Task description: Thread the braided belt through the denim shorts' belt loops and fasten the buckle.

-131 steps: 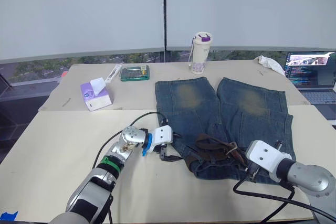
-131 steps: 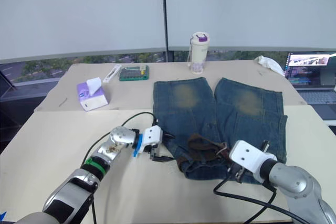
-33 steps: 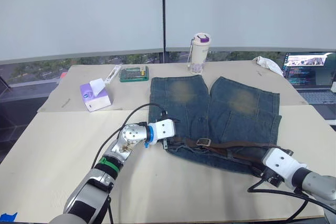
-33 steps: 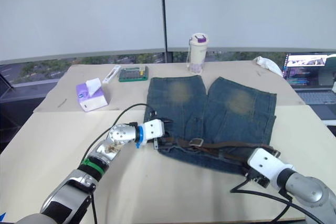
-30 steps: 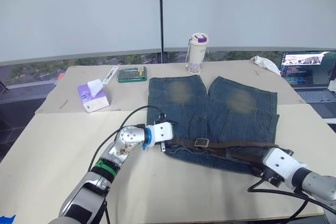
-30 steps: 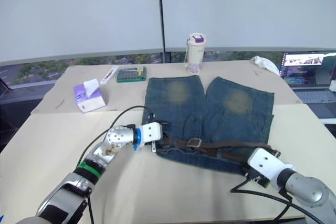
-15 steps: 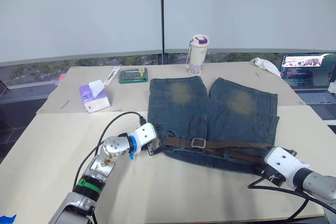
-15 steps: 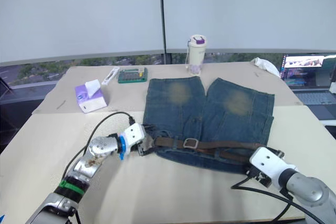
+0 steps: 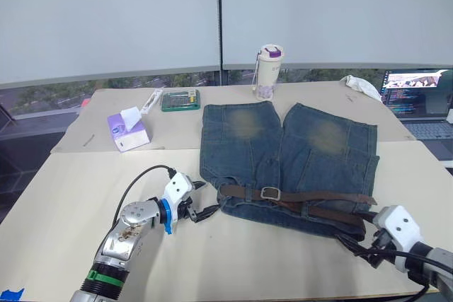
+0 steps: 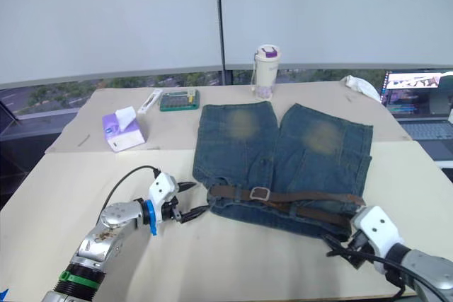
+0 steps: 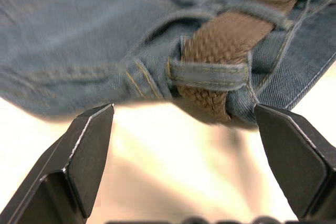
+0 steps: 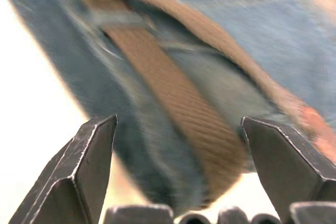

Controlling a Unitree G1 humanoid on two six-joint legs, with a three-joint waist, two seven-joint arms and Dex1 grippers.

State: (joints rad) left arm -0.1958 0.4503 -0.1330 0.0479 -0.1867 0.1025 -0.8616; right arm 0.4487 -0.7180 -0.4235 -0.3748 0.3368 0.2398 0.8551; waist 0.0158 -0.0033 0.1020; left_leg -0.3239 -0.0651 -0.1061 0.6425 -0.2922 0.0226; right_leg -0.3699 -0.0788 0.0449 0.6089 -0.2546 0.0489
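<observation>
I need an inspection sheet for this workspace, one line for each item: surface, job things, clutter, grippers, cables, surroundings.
Surface: beige table, a second tabletop joined behind it.
Job's things: denim shorts lie flat, waistband toward the robot; braided belt runs along the waistband under a belt loop; buckle sits near the front centre.
Clutter: tissue box, green case, small white tube, lidded cup, white cloth.
Grippers: left gripper open, just off the shorts' left edge, holding nothing; right gripper open at the right corner of the waistband, holding nothing.
Cables: black cable loops over the left arm.
Surroundings: laptop at right, window blinds behind.
</observation>
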